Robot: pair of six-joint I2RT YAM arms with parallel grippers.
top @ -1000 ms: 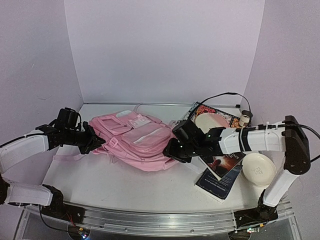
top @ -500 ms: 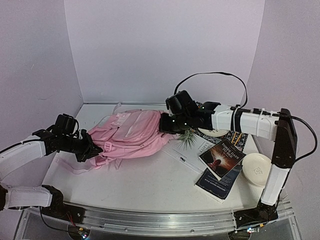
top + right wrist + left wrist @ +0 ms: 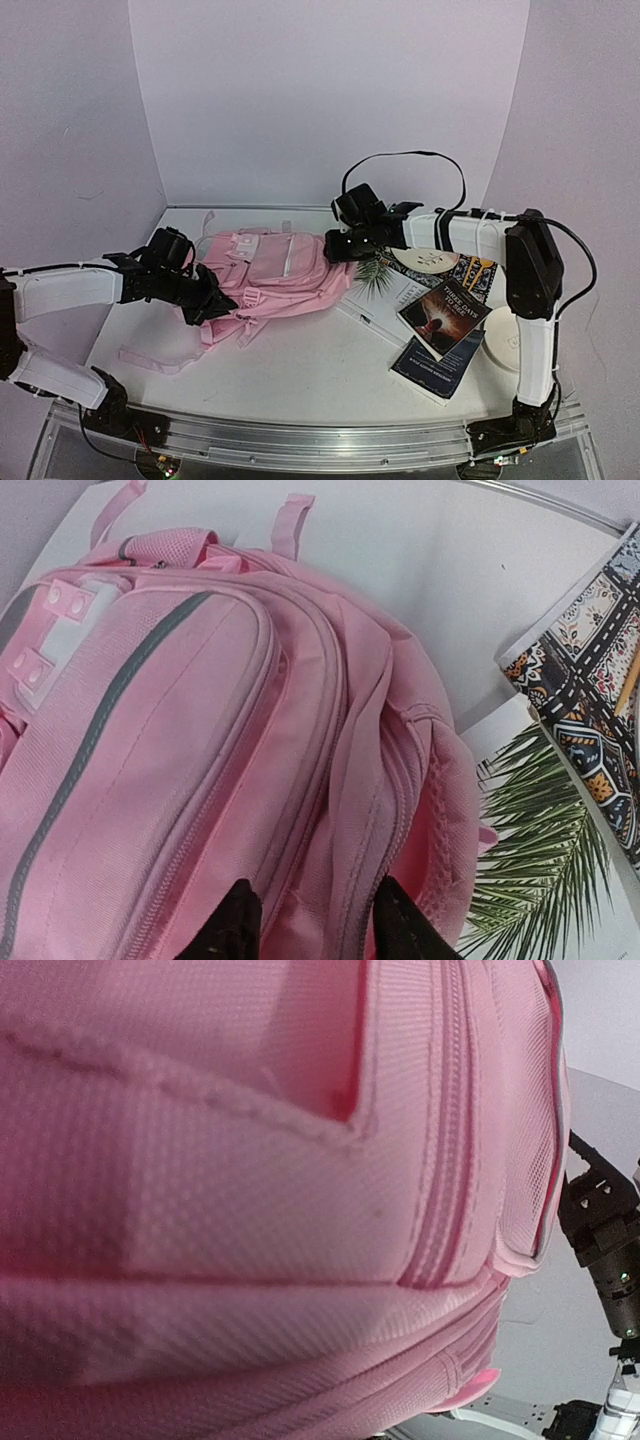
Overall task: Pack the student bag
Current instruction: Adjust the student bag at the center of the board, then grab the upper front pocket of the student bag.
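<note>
As we read the overhead view against the two before it, the student bag (image 3: 270, 270) has been dragged back and to the left and turned, so that a palm-leaf printed sheet (image 3: 375, 278) it once covered now shows; the left end effector (image 3: 205, 300) has moved inward to the bag's near-left corner, closed and, we judge, pinching fabric there, while the right end effector (image 3: 340, 243) has left the bag's near-right side for its far-right end; the bag lies on the counter (image 3: 300, 370), one strap (image 3: 150, 355) trailing toward the near edge, and the books (image 3: 445, 312) sit outside it, so we take this as positioning the bag and not yet packing it; in the left wrist view pink fills most of the frame, a fine woven mesh with a raised corded seam and a double line of zip stitching, soft and puckered, and no fingers show; in the right wrist view the two dark fingertips (image 3: 232, 920) stand partly apart astride a padded ridge of the bag, having just reopened, and we see no firm pinch; the cloth is matte and quilted, with a grey stripe (image 3: 90, 740) down the rounded front pocket.
</note>
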